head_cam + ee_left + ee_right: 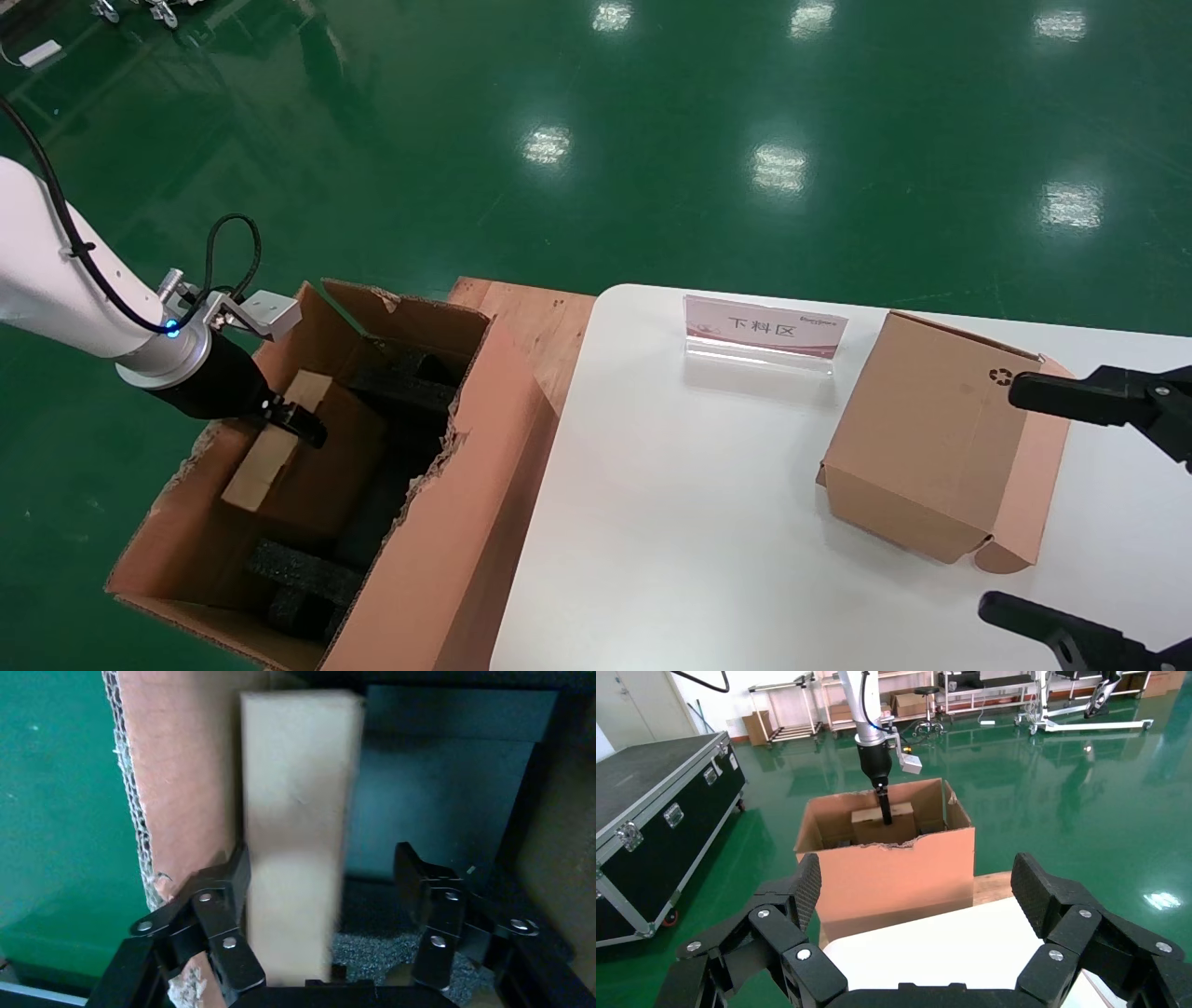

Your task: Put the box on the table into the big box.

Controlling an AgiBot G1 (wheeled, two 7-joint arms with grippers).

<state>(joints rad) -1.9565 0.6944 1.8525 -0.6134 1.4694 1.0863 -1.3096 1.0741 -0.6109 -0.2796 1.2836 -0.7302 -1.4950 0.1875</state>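
While the left tool hangs inside the big box with its jaws spread around the box just released above black foam, placement looks nearly finished, leaving only withdrawal; the right tool waits open over the desk

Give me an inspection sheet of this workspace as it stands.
Surface: white table, bare in front.
Job's things: small box inside the big box, just released above black foam blocks.
Clutter: cardboard box with recycling symbol and a sign stand on the table.
Grippers: left gripper in the big box, open, one finger at the small box; right gripper open above the table.
Cables: black cable on the left wrist.
Surroundings: green floor; black case.
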